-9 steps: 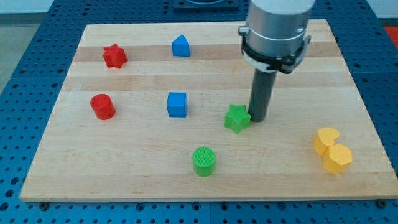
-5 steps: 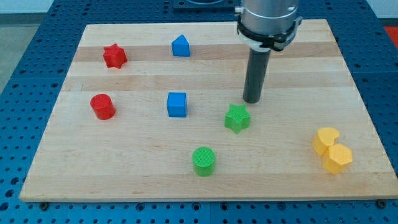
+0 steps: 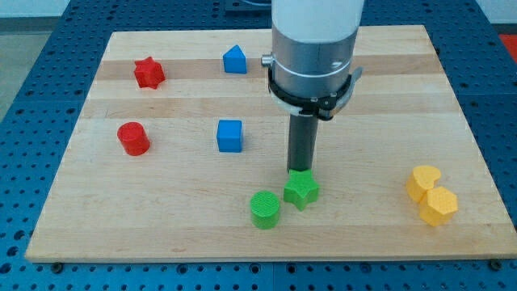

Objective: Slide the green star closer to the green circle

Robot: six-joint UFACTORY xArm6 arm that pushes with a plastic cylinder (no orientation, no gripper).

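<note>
The green star [image 3: 301, 191] lies on the wooden board [image 3: 452, 113] near the view's bottom centre. The green circle [image 3: 265, 209] stands just to its lower left, a small gap apart or barely touching. My tip [image 3: 301, 171] rests against the star's upper edge, directly above it in the view. The rod rises from there into the large grey arm housing [image 3: 313, 48].
A blue cube [image 3: 230, 135] sits left of the rod, and a blue pointed block [image 3: 234, 59] at the top. A red star [image 3: 149, 73] and a red cylinder [image 3: 133, 138] are at the left. Two yellow blocks [image 3: 431, 196] lie at the right.
My tip moved from right of the star up and around to its upper side, then pushed down. The green star slid down and slightly left, close to the green circle.
</note>
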